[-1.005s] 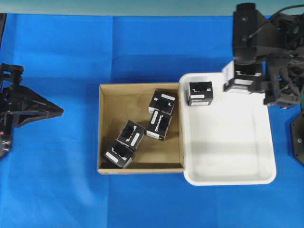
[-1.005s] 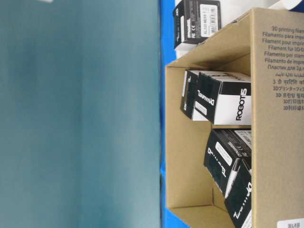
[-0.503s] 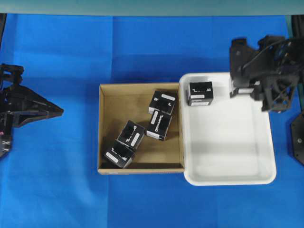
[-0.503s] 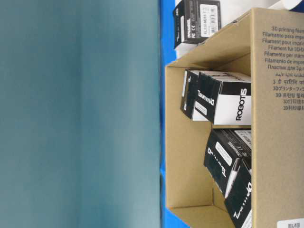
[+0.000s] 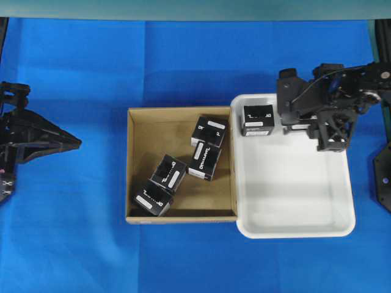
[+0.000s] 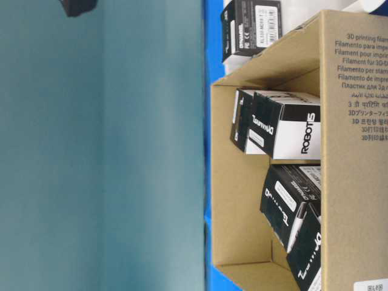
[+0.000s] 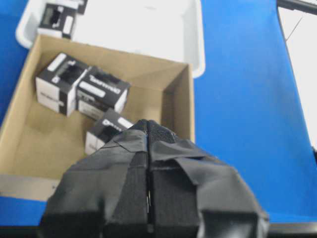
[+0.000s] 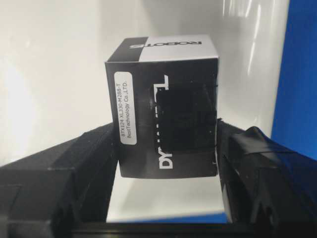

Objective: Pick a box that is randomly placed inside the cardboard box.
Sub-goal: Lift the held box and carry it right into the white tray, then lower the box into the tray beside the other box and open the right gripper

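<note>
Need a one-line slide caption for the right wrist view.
Right gripper clamps a black box between its taped fingers, above the white tray.

You've got matt brown corrugated cardboard for the cardboard box (image 5: pixel 181 213), glossy smooth white plastic for the tray (image 5: pixel 293 201), and printed black card with a slight sheen on the box (image 8: pixel 166 106). Fingers (image 7: pixel 124 188) are wrapped in matt black cloth-like tape, a bit wrinkled. Bench (image 5: pixel 79 244) wears a smooth blue matt cover
</note>
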